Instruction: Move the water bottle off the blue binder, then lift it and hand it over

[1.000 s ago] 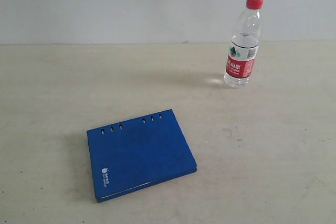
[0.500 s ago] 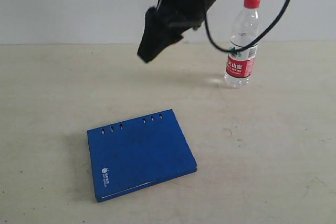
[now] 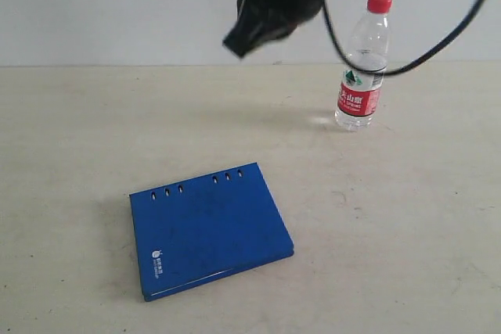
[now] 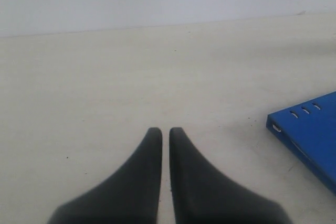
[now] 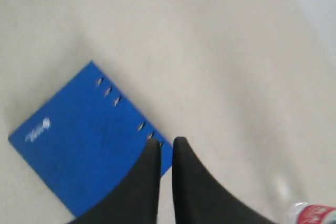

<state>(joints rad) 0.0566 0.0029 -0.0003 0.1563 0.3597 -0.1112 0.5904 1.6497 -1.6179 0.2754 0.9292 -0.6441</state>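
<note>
Water bottle (image 3: 358, 101), label text illegible, stands well apart from blue binder (image 3: 207, 228); left tool (image 4: 165, 131) and right tool (image 5: 166, 143) each shut.

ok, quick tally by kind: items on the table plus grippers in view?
water bottle: 1
blue binder: 1
grippers: 2 (left gripper, right gripper, both shut and empty)
Total: 4
</note>
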